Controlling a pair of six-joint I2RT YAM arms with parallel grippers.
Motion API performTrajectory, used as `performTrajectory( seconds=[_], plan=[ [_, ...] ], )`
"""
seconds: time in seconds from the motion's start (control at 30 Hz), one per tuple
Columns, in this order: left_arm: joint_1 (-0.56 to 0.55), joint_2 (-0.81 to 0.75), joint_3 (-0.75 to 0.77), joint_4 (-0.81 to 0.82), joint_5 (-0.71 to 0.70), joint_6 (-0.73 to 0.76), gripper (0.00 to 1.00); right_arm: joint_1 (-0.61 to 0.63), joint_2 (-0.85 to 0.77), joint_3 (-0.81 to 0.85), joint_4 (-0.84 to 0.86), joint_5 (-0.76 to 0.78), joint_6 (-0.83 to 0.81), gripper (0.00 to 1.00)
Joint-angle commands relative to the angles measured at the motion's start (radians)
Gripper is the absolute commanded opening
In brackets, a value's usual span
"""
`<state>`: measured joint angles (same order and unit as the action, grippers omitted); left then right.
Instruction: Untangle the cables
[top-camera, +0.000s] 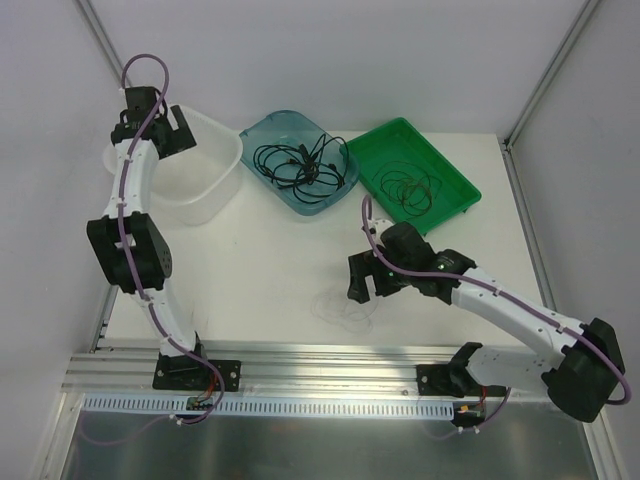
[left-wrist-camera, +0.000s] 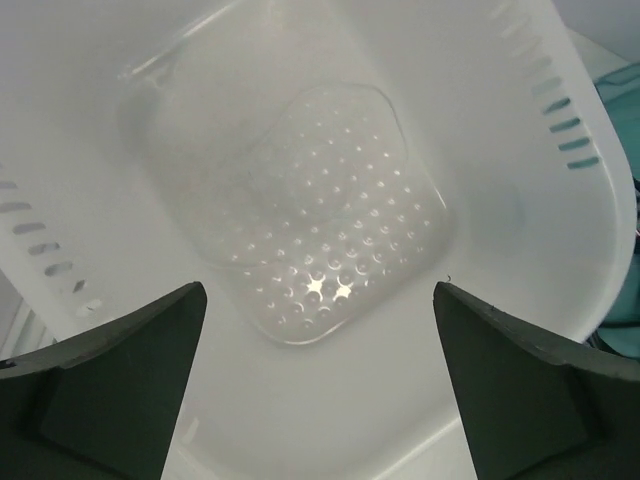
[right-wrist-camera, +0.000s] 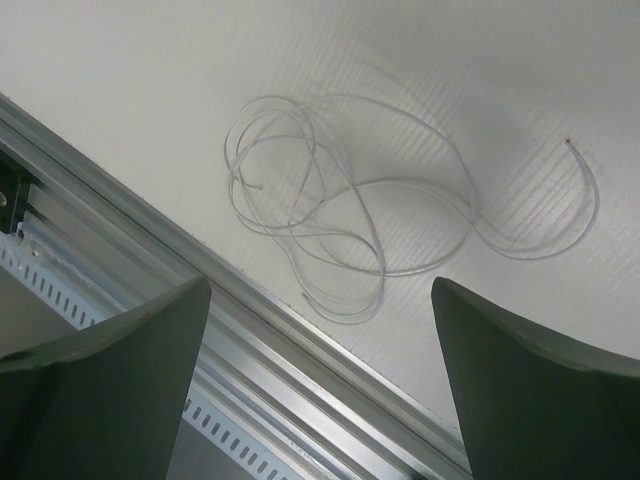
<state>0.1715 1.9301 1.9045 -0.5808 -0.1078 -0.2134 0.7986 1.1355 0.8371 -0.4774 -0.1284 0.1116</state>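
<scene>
A tangle of black cables (top-camera: 300, 160) with small plugs lies in the blue tray (top-camera: 262, 130). A thin dark cable (top-camera: 410, 190) is coiled in the green tray (top-camera: 455, 180). A clear, pale cable (top-camera: 345, 305) (right-wrist-camera: 300, 200) lies in loose loops on the table by the front rail. My right gripper (top-camera: 370, 290) (right-wrist-camera: 320, 285) hovers just above it, open, with nothing between its fingers. My left gripper (top-camera: 165, 135) (left-wrist-camera: 318, 290) hangs open and empty over the white perforated tub (top-camera: 215, 170) (left-wrist-camera: 520, 210).
The three containers stand in a row along the back of the white table (top-camera: 260, 260). An aluminium rail (top-camera: 320, 365) (right-wrist-camera: 300, 370) runs along the near edge, right beside the clear cable. White walls close in the left, back and right sides.
</scene>
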Motion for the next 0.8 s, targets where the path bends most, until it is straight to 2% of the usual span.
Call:
performTrajectory(
  seconds=[0.0, 0.23, 0.37, 0.4, 0.47, 0.5, 0.53, 0.6, 0.63, 0.77],
  plan=[
    [0.0, -0.15, -0.044, 0.027, 0.079, -0.027, 0.99, 0.007, -0.036, 0.013, -0.013, 0.039, -0.01, 0.97],
    [-0.104, -0.411, -0.304, 0.027, 0.152, -0.06, 0.99, 0.005, -0.077, 0.002, -0.061, 0.121, 0.007, 0.98],
    [-0.288, -0.584, -0.542, 0.026, 0.154, -0.076, 0.99, 0.005, -0.111, -0.021, -0.076, 0.18, 0.025, 0.98],
    [-0.373, -0.608, -0.58, 0.025, 0.149, -0.092, 0.99, 0.005, -0.117, -0.027, -0.079, 0.193, 0.031, 0.98],
    [-0.449, -0.667, -0.692, 0.027, 0.157, -0.159, 0.99, 0.005, -0.131, -0.042, -0.087, 0.207, 0.039, 0.98],
    [-0.533, -0.681, -0.725, 0.027, 0.151, -0.187, 0.99, 0.005, -0.147, -0.05, -0.09, 0.219, 0.051, 0.98],
    [-0.571, -0.692, -0.781, 0.03, 0.145, -0.217, 0.99, 0.005, -0.158, -0.058, -0.092, 0.226, 0.056, 0.98],
    [-0.666, -0.703, -0.818, 0.03, 0.128, -0.283, 0.98, 0.005, -0.177, -0.082, -0.093, 0.237, 0.071, 0.98],
    [-0.752, -0.7, -0.84, 0.035, 0.116, -0.306, 0.97, 0.005, -0.198, -0.09, -0.095, 0.242, 0.079, 0.98],
    [-0.937, -0.631, -0.849, 0.071, 0.059, -0.429, 0.88, 0.004, -0.24, -0.122, -0.102, 0.243, 0.109, 0.98]
  ],
)
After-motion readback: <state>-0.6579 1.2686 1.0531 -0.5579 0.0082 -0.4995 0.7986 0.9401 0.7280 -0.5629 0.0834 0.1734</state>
